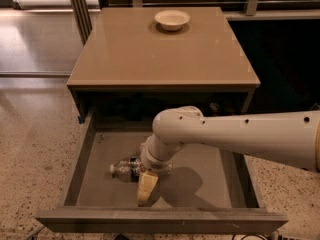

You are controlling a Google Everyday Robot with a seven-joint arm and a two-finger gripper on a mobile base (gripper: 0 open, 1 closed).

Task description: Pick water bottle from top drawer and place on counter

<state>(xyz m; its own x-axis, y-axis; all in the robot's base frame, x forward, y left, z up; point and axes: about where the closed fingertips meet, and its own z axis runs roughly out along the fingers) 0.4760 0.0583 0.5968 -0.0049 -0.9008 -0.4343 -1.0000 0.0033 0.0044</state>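
Observation:
The top drawer [95,149] stands pulled open below the counter [150,54]. The water bottle [124,169] lies on its side on the drawer's bottom, left of the middle, white cap pointing left. My gripper [146,185] reaches down into the drawer over the bottle's middle, its tan tip just in front of the bottle. My white arm [240,134] comes in from the right and hides the bottle's base.
A small cream bowl [172,19] sits at the back of the counter. Speckled terrazzo floor [35,144] lies on the left. A dark metal post [77,4] stands at the counter's back left corner.

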